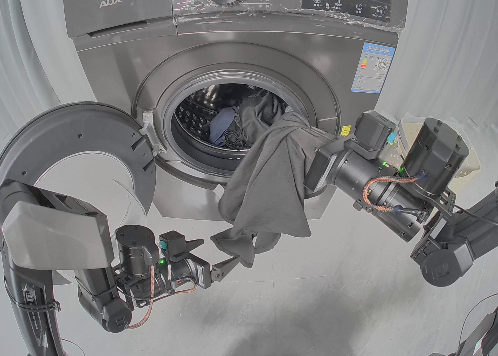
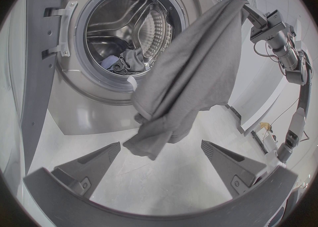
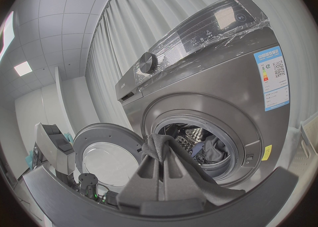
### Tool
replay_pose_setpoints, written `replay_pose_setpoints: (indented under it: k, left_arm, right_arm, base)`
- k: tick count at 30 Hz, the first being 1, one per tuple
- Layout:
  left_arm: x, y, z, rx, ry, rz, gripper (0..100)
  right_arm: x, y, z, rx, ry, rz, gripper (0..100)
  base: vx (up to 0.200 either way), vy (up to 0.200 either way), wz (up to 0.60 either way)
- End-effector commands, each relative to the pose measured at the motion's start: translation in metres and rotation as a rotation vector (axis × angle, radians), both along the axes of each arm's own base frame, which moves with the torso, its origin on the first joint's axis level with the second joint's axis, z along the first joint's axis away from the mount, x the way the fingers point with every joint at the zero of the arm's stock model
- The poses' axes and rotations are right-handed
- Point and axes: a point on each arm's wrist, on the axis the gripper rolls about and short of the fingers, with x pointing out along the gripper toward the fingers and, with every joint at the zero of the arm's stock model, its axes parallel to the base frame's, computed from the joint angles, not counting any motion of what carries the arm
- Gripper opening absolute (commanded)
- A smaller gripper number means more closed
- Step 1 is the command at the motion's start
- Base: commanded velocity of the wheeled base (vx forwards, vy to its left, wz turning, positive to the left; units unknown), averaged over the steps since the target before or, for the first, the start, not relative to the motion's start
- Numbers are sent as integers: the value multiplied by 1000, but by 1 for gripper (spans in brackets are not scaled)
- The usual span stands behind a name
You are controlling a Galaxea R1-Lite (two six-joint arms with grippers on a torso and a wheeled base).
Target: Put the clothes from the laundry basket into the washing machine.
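- A grey front-loading washing machine [image 1: 233,56] stands with its round door [image 1: 78,139] swung fully open towards the robot's left.
- Inside the washing machine's drum [image 2: 132,19] lies a crumpled heap of clothes [image 1: 241,121], dark grey pieces and one blue piece.
- The right gripper [image 3: 164,164] is just in front of the washing machine's opening, near its right rim. Its fingers are pinched tight on the top fold of a large grey garment [image 1: 270,180].
- The garment hangs from the right gripper, outside the mouth of the washing machine. It hangs freely in front of the lower rim and the front panel, and its bunched end dangles above the floor.
- The left gripper [image 1: 215,256] sits low in front of the washing machine, below the open door, with its fingers spread wide and holding nothing.
- The garment's dangling end hangs just at the left gripper's fingertips. It may be brushing one, but contact is hard to judge.
- A cream laundry basket [image 1: 467,165] with perforated walls stands to the right of the washing machine, partly behind the right arm.
- A pale curtain [image 1: 456,35] hangs behind the washing machine.
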Motion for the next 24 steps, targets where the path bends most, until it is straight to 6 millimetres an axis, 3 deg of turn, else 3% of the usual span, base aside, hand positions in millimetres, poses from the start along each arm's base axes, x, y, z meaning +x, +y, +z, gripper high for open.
replay_pose_setpoints:
  k: [1, 15, 24]
  left_arm:
    - [1, -1, -3, -1, 6, -16, 100]
    - [32, -3, -15, 2, -40, 11, 100]
    - [33, -9, -27, 15, -31, -66, 100]
  right_arm:
    - [-1, 1, -1, -1, 1, 6, 0]
    - [-2, 3, -2, -6, 3, 13, 0]
    - [-3, 4, -2, -6, 3, 18, 0]
  base:
    - [0, 0, 0]
    - [0, 0, 0]
    - [0, 0, 0]
